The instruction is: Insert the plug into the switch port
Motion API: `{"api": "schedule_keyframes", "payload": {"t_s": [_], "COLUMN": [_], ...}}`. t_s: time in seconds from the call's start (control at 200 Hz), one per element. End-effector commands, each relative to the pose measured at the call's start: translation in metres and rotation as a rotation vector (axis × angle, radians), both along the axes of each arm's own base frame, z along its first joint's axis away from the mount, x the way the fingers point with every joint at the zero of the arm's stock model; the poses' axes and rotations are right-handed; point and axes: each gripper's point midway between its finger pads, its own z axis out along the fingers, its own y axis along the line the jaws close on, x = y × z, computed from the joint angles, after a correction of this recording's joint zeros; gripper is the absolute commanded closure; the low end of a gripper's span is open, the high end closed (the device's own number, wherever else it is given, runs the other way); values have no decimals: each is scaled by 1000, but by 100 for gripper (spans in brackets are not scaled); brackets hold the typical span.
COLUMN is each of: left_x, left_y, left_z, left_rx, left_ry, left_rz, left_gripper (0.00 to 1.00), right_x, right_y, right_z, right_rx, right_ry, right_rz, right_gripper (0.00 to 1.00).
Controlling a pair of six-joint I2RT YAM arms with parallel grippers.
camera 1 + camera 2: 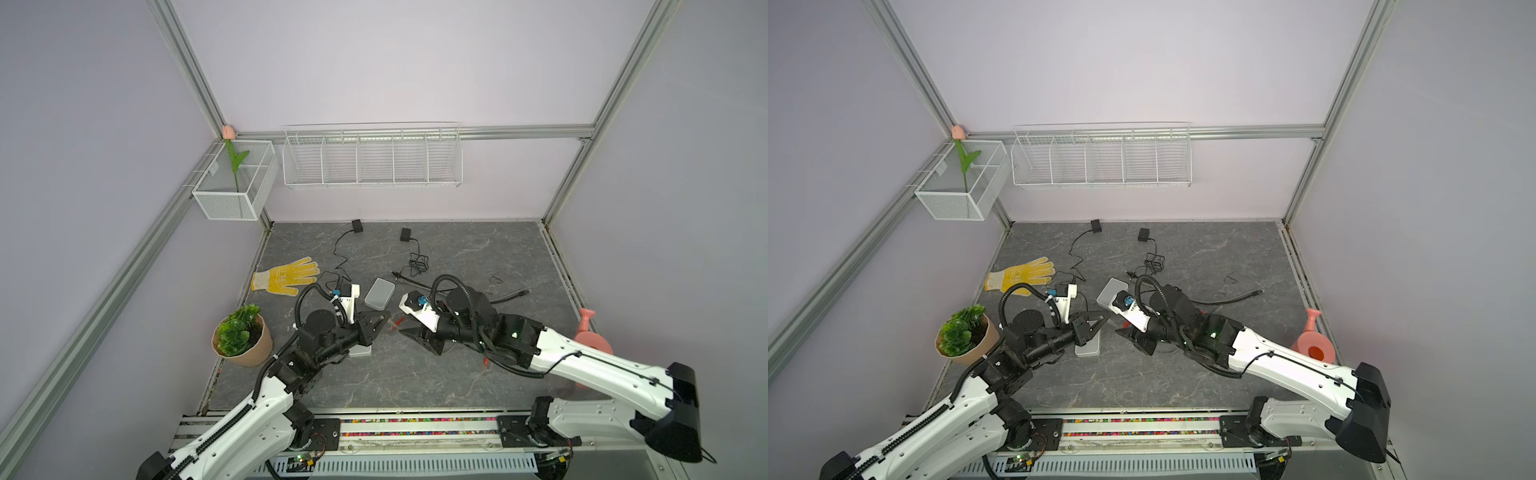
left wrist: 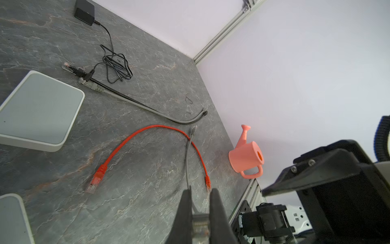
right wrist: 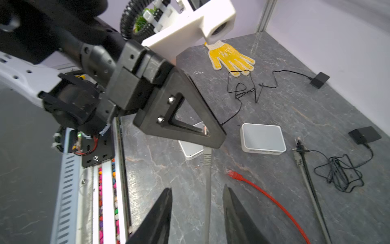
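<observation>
Grey plug (image 2: 199, 221) is clamped in left gripper (image 2: 200, 191); right gripper (image 3: 197, 188) is spread open, short of its limp cable (image 3: 207, 179). Plug judged light, stiff, clip prob. brittle; best held by body sides.

The left arm (image 1: 266, 420) and right arm (image 1: 590, 366) wear white shells over black joints, ribbed black cable hoses (image 3: 126, 23) and triangular black fingers (image 3: 152, 118) fixed by silver screws (image 3: 171, 99).

Robot lab cell, aluminium frame (image 1: 519, 132)
</observation>
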Motion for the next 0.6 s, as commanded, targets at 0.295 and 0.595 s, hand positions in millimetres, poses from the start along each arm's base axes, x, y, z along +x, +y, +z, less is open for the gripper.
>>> {"api": "schedule_keyframes", "payload": {"t_s": [0.295,0.595], "left_x": [7,-1], "left_y": [8,8], "left_z": [9,9], "left_rx": [-74,-68], "left_ry": [25,2], "left_rz": [77,45], "left_gripper": [100,86], "right_x": [26,36], "right_y": [37,45], "right_z": [-17,-27], "right_rx": [-47,-38], "right_ry": [-78,-1], "right_rz": [-3,20], "right_gripper": [63,93]}}
